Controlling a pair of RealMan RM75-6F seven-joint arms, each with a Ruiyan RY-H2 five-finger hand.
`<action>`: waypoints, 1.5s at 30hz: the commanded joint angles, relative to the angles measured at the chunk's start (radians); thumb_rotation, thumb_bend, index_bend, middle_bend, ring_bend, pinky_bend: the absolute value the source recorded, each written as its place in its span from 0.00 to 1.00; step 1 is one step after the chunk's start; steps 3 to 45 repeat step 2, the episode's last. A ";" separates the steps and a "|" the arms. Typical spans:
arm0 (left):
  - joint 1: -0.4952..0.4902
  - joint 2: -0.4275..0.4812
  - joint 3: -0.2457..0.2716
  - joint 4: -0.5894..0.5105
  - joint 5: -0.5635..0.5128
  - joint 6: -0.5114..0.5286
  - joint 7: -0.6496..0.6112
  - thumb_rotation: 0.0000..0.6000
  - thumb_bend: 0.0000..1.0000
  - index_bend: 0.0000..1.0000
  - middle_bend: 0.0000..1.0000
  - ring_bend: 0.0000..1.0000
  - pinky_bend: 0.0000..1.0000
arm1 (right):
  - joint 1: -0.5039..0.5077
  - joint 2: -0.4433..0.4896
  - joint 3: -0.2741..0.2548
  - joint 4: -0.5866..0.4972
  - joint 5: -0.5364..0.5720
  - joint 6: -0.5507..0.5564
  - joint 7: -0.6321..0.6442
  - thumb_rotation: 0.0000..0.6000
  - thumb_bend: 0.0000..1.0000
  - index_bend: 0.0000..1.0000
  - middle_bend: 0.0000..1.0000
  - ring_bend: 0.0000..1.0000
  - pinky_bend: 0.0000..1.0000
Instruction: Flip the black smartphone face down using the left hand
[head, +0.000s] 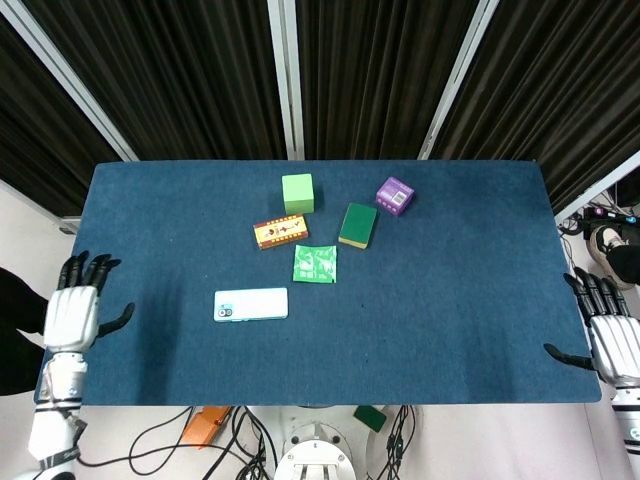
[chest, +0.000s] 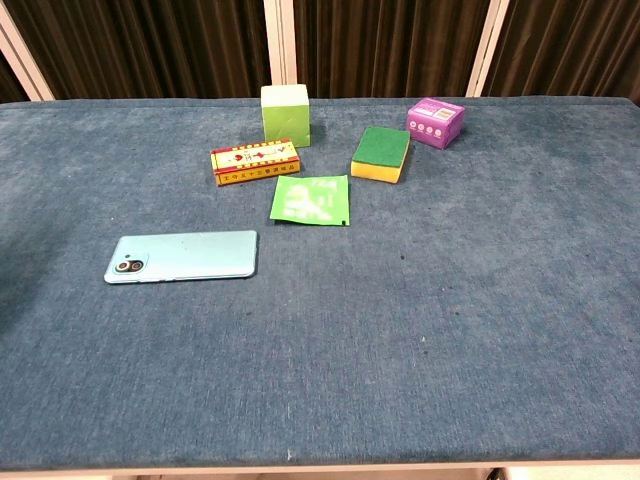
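The smartphone (head: 251, 305) (chest: 181, 257) lies flat on the blue table, its pale teal back and camera lens facing up. My left hand (head: 76, 312) hangs off the table's left edge, fingers spread, holding nothing, well away from the phone. My right hand (head: 608, 336) is past the right edge, fingers apart and empty. Neither hand shows in the chest view.
Behind the phone lie a green sachet (chest: 311, 200), a red-and-yellow box (chest: 255, 162), a light green cube (chest: 285, 114), a green-and-yellow sponge (chest: 380, 154) and a purple box (chest: 436, 122). The blue table (head: 450, 300) spreads to the right.
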 joint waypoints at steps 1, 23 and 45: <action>0.073 0.048 0.052 0.002 0.050 0.072 -0.017 1.00 0.25 0.19 0.14 0.04 0.05 | 0.003 -0.001 -0.003 -0.006 -0.012 0.003 -0.007 1.00 0.15 0.00 0.00 0.00 0.00; 0.090 0.059 0.063 0.003 0.064 0.088 -0.022 1.00 0.24 0.19 0.14 0.04 0.05 | 0.005 -0.001 -0.004 -0.010 -0.016 0.002 -0.010 1.00 0.15 0.00 0.00 0.00 0.00; 0.090 0.059 0.063 0.003 0.064 0.088 -0.022 1.00 0.24 0.19 0.14 0.04 0.05 | 0.005 -0.001 -0.004 -0.010 -0.016 0.002 -0.010 1.00 0.15 0.00 0.00 0.00 0.00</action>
